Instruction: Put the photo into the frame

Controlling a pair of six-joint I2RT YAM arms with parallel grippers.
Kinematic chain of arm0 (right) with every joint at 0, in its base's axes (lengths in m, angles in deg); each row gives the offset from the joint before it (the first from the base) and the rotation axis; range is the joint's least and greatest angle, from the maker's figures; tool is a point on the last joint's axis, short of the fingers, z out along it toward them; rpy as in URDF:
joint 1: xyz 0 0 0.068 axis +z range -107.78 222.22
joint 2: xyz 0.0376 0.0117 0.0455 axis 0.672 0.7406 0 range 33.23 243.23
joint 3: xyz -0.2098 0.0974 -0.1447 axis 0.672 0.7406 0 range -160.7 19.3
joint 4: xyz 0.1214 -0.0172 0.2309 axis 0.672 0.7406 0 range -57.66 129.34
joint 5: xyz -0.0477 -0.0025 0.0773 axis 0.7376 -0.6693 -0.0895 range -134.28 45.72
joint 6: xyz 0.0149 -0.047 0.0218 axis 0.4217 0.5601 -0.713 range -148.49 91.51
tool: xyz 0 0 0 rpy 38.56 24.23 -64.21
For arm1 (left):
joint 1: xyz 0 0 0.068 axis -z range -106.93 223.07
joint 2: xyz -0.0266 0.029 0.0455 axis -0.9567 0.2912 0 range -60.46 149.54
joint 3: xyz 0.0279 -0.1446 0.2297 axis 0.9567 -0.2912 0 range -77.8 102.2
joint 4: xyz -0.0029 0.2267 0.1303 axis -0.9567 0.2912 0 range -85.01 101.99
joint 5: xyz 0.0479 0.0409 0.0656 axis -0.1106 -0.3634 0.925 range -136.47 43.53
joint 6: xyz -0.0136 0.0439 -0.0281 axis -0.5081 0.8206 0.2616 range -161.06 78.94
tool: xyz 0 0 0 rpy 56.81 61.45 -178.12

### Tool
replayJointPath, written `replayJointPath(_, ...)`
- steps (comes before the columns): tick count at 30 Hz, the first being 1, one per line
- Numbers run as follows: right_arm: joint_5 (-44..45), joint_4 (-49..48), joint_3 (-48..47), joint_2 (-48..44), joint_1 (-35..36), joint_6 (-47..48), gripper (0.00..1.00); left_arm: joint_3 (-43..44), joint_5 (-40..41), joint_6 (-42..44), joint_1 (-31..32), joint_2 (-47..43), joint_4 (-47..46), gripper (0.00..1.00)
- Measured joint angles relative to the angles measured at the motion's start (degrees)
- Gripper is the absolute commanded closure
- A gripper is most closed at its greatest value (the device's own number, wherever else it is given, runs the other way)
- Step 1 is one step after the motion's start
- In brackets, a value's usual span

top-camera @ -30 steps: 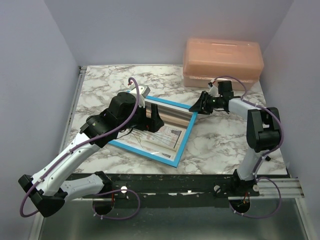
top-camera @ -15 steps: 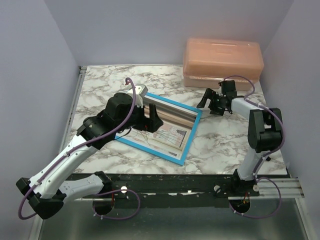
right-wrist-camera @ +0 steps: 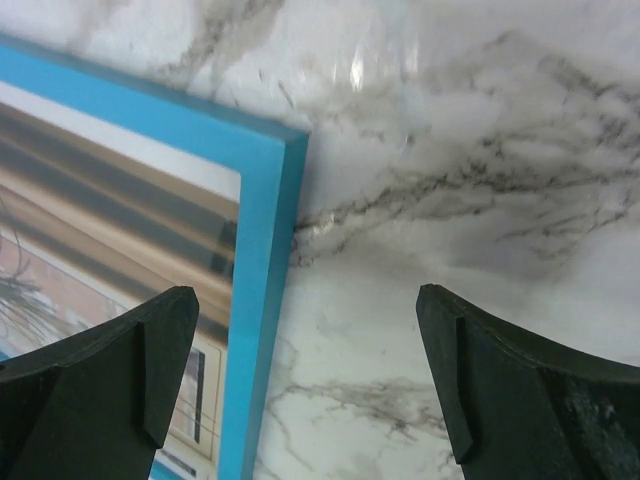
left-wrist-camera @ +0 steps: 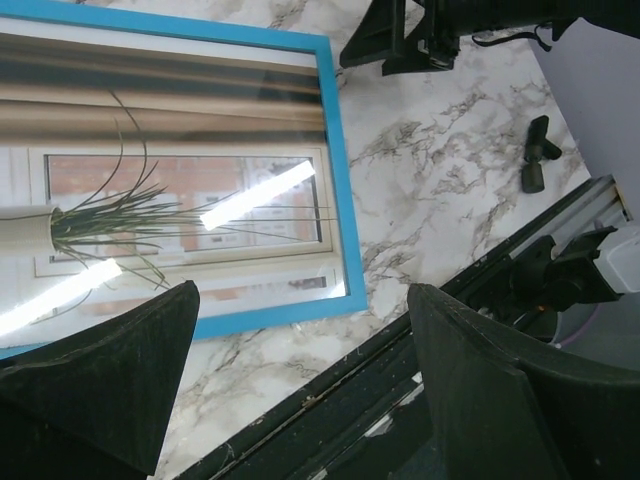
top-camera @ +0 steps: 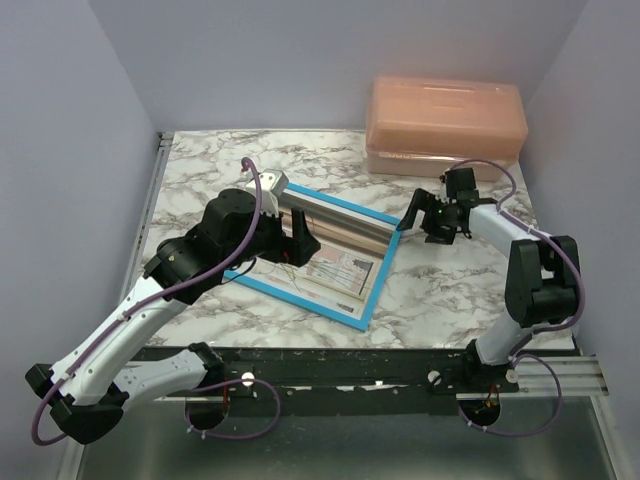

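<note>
Photo [left-wrist-camera: 170,210] of the spiky plant by a window sits inside the blue frame [right-wrist-camera: 262,280], picture side up. The frame lies flat near the middle of the marble bench [top-camera: 440,290], askew to its edges. The left gripper [left-wrist-camera: 302,290] hangs over the frame with its jaws spread wide, holding nothing. The right gripper [right-wrist-camera: 305,300] is also wide open and empty, just beside the frame's far-right corner. A peach plastic box [top-camera: 445,125] stands at the bench's far right corner with its lid shut, so what it holds cannot be told.
</note>
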Motion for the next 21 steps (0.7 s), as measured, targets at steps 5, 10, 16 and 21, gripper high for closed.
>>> replayJointPath(5,0.7,3.9,2.9,-1.3,5.3,0.0,0.03,0.7,2.4,0.7,0.0,0.4,2.1,0.12)
replayJointPath(10,3.9,6.2,3.1,-1.1,15.4,-0.1,0.13,1.6,4.0,2.0,0.0,1.4,3.5,0.12)
replayJointPath(16,10.5,8.5,2.0,0.9,21.0,-0.1,0.39,1.6,4.4,2.8,0.0,1.5,4.7,0.12)
replayJointPath(21,15.2,9.7,0.2,2.6,22.3,-0.4,0.69,1.6,4.5,3.0,0.0,1.5,4.8,0.11)
